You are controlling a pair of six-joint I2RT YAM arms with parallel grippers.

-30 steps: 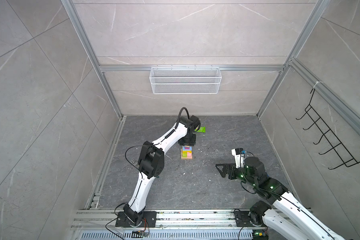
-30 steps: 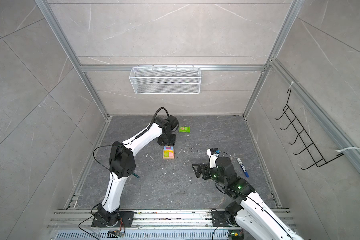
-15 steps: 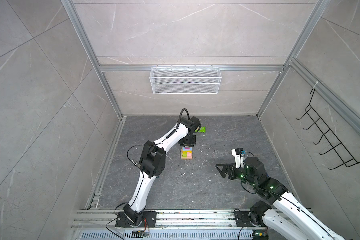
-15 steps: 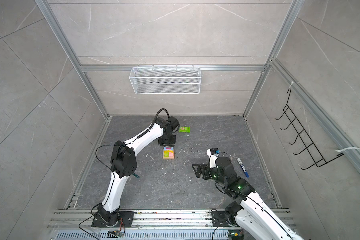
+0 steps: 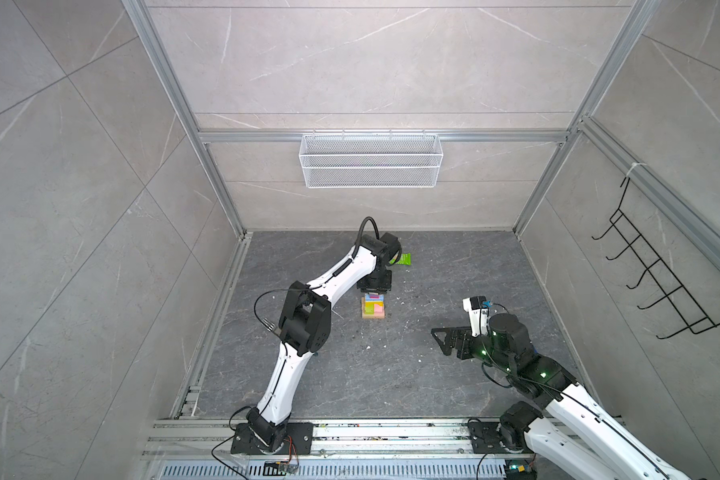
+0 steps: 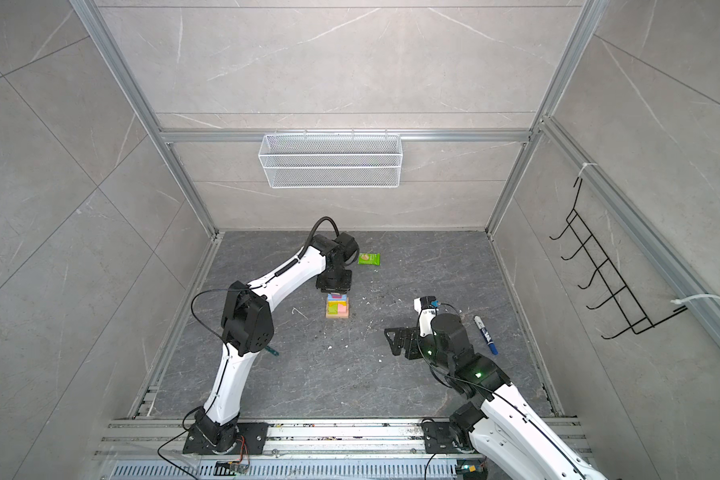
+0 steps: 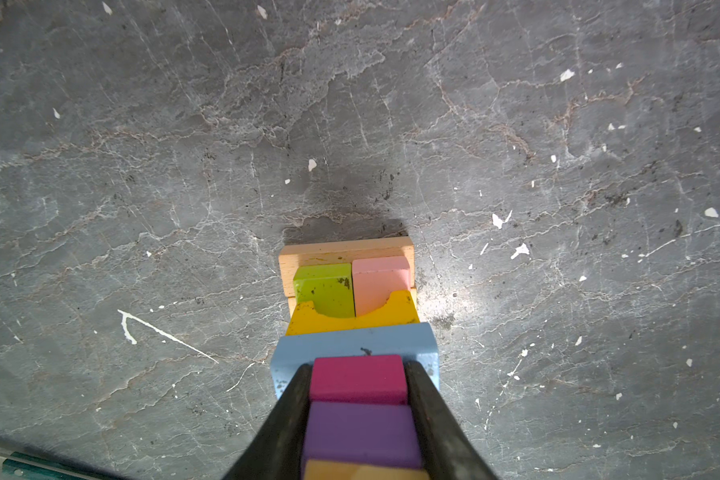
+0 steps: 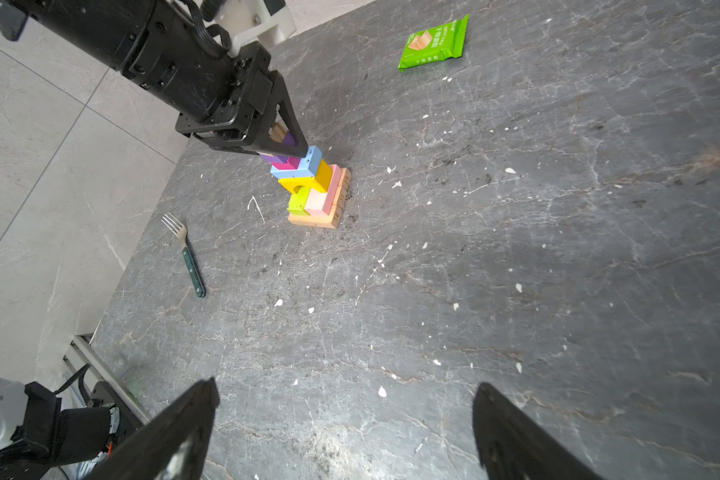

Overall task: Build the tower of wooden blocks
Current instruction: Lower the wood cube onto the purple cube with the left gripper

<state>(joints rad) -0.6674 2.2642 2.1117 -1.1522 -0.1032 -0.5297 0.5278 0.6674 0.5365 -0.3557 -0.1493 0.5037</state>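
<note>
Slate tabletop (image 5: 433, 270): tower (image 7: 354, 340) within left end effector (image 7: 357, 368)

- I'm looking down on a dark grey, stone-patterned tabletop (image 5: 350, 374), veined and scuffed.
- The wood block tower (image 5: 373, 306) stands on it near the middle, and only its tan base bars (image 8: 321, 218) touch the surface.
- A green snack packet (image 6: 368, 259) lies flat towards the back, apart from the tower.
- A fork (image 8: 186, 253) with a dark green handle lies on the left side.
- A blue marker (image 6: 485, 335) lies on the right side.
- Small white flecks (image 8: 382, 391) are scattered all over.
</note>
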